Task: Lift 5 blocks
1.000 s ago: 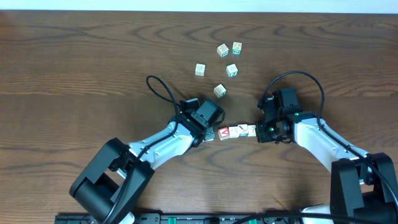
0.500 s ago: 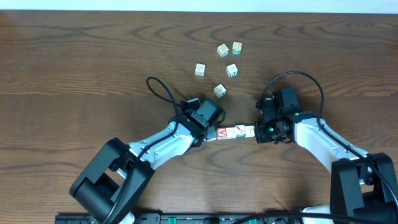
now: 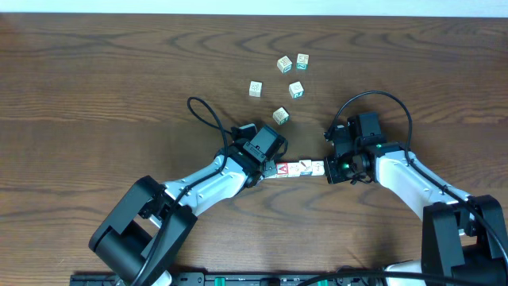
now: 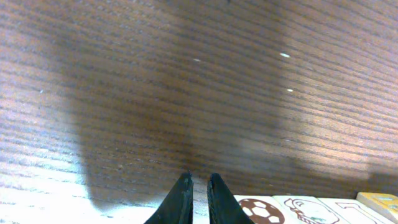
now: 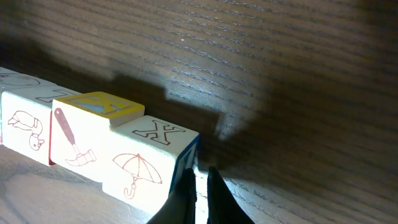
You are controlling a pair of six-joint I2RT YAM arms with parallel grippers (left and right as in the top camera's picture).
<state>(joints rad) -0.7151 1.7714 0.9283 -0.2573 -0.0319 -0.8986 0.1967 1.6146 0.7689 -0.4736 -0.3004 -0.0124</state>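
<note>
A short row of pale blocks (image 3: 300,168), a red "A" (image 3: 280,169) second from its left end, lies pinched end to end between my two grippers. My left gripper (image 3: 267,170) is shut, its tips (image 4: 197,177) against the row's left end beside a football-print block (image 4: 258,210). My right gripper (image 3: 327,168) is shut too, its tips (image 5: 200,171) pressing the end block printed with "X" and an umbrella (image 5: 149,165); a hammer-print block (image 5: 81,134) follows it. Nothing sits between either pair of fingers. The row rests on the table.
Several loose cubes lie farther back on the dark wooden table (image 3: 95,79): one pair (image 3: 284,63) (image 3: 302,60), another pair (image 3: 255,88) (image 3: 296,90), and one (image 3: 281,116) just behind the left gripper. A black cable (image 3: 205,115) loops off the left arm.
The pinched row and both grippers have shifted slightly to the left. The loose cubes have not moved.
</note>
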